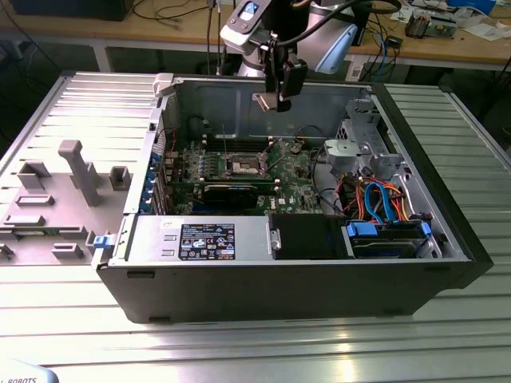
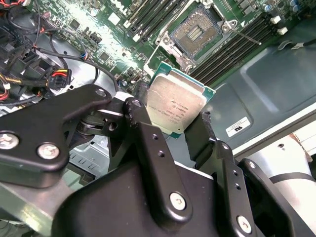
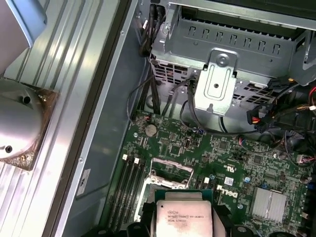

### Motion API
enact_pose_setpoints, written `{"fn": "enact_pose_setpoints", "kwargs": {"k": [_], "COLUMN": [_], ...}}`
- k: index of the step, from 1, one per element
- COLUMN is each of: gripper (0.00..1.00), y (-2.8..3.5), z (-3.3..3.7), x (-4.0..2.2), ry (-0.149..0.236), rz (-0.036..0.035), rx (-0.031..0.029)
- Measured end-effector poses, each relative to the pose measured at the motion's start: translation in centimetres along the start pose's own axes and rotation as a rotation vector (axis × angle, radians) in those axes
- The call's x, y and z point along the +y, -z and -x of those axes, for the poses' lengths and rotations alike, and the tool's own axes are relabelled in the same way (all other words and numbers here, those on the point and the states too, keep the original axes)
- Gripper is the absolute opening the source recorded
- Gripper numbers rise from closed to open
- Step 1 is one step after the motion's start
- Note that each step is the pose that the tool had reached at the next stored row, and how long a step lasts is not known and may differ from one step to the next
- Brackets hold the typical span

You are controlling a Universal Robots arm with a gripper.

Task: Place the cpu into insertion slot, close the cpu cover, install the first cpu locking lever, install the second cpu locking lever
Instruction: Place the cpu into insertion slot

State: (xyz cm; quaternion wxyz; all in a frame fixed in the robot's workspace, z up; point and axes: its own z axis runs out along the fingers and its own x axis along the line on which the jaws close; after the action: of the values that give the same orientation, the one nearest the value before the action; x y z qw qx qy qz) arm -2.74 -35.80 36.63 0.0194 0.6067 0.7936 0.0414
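My gripper (image 1: 279, 100) hangs above the open computer case, shut on the cpu (image 1: 270, 101), a flat square chip with a silvery top. In both wrist views the black fingers (image 2: 137, 116) clamp the cpu (image 2: 175, 102) (image 3: 183, 217) by two opposite edges. The insertion slot (image 1: 243, 166) (image 2: 195, 31) (image 3: 170, 174) lies open on the green board, below the chip and apart from it, its dark centre bare. The cpu cover (image 2: 170, 52) stands tipped up at the slot's edge. A thin locking lever (image 2: 247, 35) sticks out beside the slot.
A long black card (image 1: 231, 191) lies in front of the slot, and memory slots (image 3: 129, 185) flank it. A metal drive cage (image 1: 359, 152) and orange and blue cables (image 1: 383, 199) fill the exterior view's right. A grey fixture (image 1: 72, 179) sits left of the case.
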Motion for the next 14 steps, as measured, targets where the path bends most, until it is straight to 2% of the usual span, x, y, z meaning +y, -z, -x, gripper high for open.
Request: {"fn": "enact_pose_setpoints", "kwargs": {"k": [14], "gripper": [0.54], "y": [0.00], "z": [-0.03], "x": [-0.08], "ry": [-0.003], "rz": [0.0001], "rx": [-0.0001]}}
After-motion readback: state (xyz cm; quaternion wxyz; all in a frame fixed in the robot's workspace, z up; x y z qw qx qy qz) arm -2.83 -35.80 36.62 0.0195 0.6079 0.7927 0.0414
